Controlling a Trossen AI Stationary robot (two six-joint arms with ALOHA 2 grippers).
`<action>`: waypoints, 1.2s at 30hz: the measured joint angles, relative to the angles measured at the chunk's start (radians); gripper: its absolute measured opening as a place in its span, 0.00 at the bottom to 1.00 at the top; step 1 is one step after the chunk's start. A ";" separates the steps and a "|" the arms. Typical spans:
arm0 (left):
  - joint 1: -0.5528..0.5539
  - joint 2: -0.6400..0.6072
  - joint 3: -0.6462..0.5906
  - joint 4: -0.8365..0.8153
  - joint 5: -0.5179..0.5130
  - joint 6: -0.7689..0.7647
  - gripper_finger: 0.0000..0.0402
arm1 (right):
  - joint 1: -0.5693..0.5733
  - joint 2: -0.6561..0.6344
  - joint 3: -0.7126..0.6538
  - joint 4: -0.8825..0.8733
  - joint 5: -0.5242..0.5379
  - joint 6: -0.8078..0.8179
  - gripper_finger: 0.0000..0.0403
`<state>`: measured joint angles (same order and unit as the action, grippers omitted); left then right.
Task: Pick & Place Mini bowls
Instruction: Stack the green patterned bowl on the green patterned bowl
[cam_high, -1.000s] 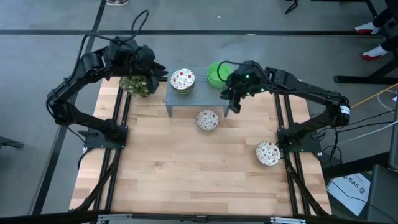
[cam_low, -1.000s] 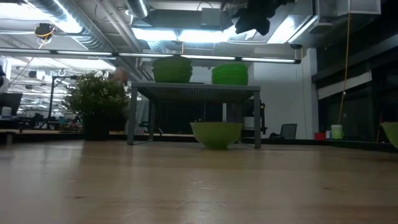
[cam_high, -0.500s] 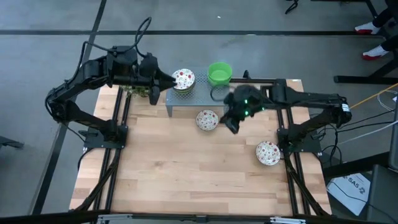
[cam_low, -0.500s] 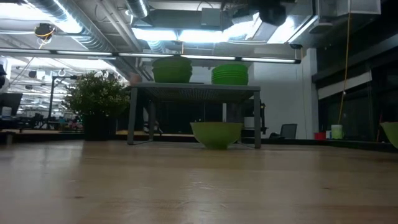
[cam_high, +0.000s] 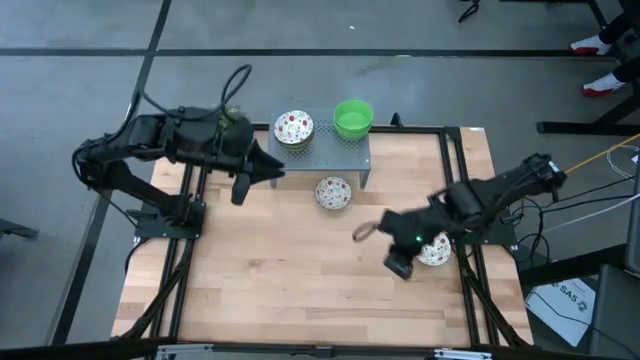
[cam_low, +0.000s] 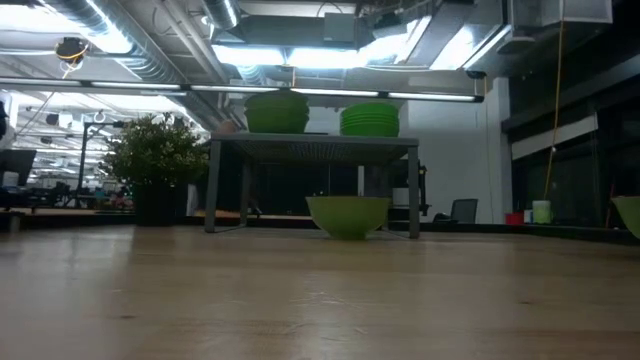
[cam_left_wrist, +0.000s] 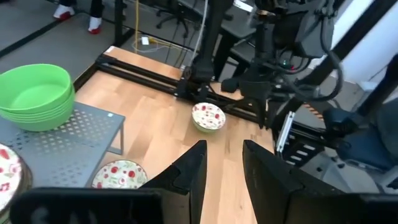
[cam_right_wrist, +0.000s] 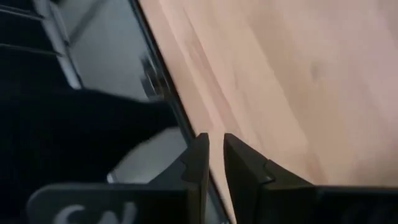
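Observation:
On the grey perforated stand (cam_high: 320, 152) sit a stack of speckled mini bowls (cam_high: 293, 127) and a stack of green mini bowls (cam_high: 353, 117). One speckled bowl (cam_high: 333, 192) rests on the table in front of the stand. Another (cam_high: 434, 250) rests near the right rail, partly under my right arm. My left gripper (cam_high: 275, 172) hovers open, level with the stand's left end, pointing toward the table's right. My right gripper (cam_high: 398, 267) hangs beside the right-hand bowl, pointing down, its fingers (cam_right_wrist: 198, 158) a narrow gap apart with nothing between them.
A potted plant (cam_low: 155, 165) stands at the far left, mostly hidden under my left arm in the high view. Black frame rails (cam_high: 462, 215) run along both sides of the table. The near half of the wooden top (cam_high: 310, 290) is bare.
My left gripper has swung from the plant at the far left toward the table's near side and now stands by the stand's left end. My right gripper has swung from the green stack toward the near right, turning as it went, to beside the right-hand speckled bowl. No bowl has moved.

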<state>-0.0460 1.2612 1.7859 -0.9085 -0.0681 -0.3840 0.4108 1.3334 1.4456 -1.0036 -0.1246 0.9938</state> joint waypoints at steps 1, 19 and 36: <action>-0.017 0.002 0.000 0.000 -0.014 0.000 0.24 | 0.029 0.000 0.000 -0.032 0.000 0.048 0.12; -0.152 0.085 0.000 -0.019 -0.069 0.003 0.24 | 0.276 0.072 0.000 -0.348 0.159 0.652 0.12; -0.189 0.168 0.000 -0.039 -0.062 0.031 0.24 | 0.275 0.238 -0.079 -0.459 0.238 0.640 0.13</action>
<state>-0.2352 1.4294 1.7859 -0.9472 -0.1300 -0.3530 0.6861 1.5711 1.3670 -1.4630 0.1134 1.6339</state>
